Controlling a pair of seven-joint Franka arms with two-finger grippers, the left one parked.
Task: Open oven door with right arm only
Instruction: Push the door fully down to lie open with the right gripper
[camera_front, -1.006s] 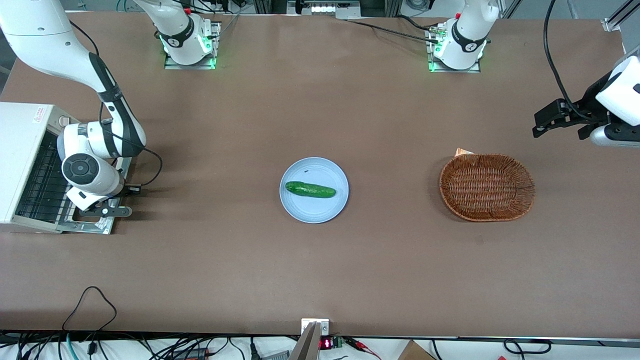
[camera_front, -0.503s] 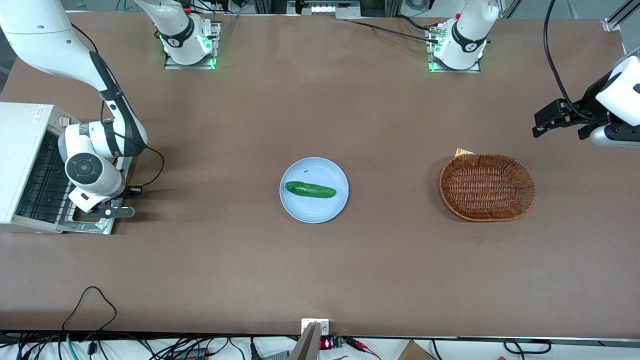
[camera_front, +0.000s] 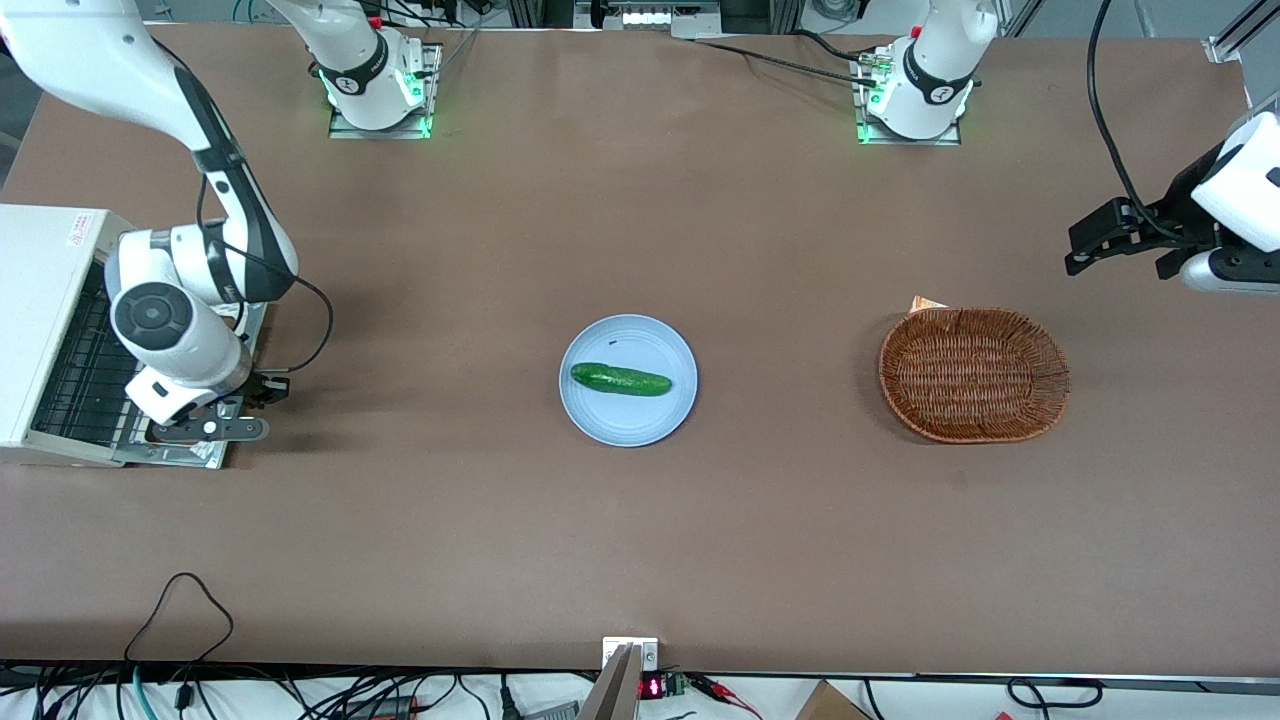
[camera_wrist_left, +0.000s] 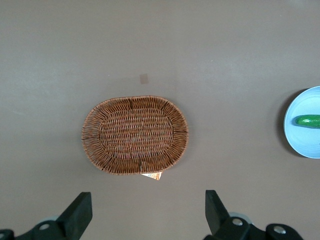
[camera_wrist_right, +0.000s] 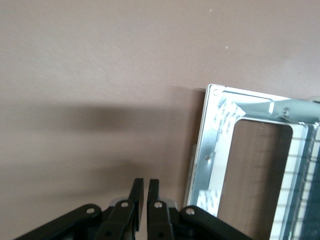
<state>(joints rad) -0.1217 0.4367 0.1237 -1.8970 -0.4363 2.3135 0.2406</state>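
Pressed nearly together with only a thin slit between them, my jaws are gripping nothing, as my right wrist camera is showing; my gripper (camera_wrist_right: 143, 192) is hanging above the bare brown table (camera_front: 640, 520) just beside the free edge of the oven door (camera_wrist_right: 240, 165). From the front my gripper (camera_front: 205, 428) is showing as a black bar over that same edge, under the white wrist of my right arm (camera_front: 165, 320). The oven door (camera_front: 180, 452) is lying folded down, roughly flat on the table, its silver frame and glass window facing up, and two pale stickers are sitting on the frame, one with writing on it that I am not able to read. The off-white oven (camera_front: 45, 330) is standing at my end of the table with its dark wire rack (camera_front: 85, 365) exposed, and a small label with red marking is sitting on its top, too small for me to read. Toward the parked arm's end, near the table's middle, a green cucumber (camera_front: 620, 379) is lying on a light blue plate (camera_front: 628, 425), and farther along, well apart from it, an oval wicker basket (camera_front: 973, 374) is resting with a scrap of orange paper (camera_front: 926, 303) peeking from under its rim.
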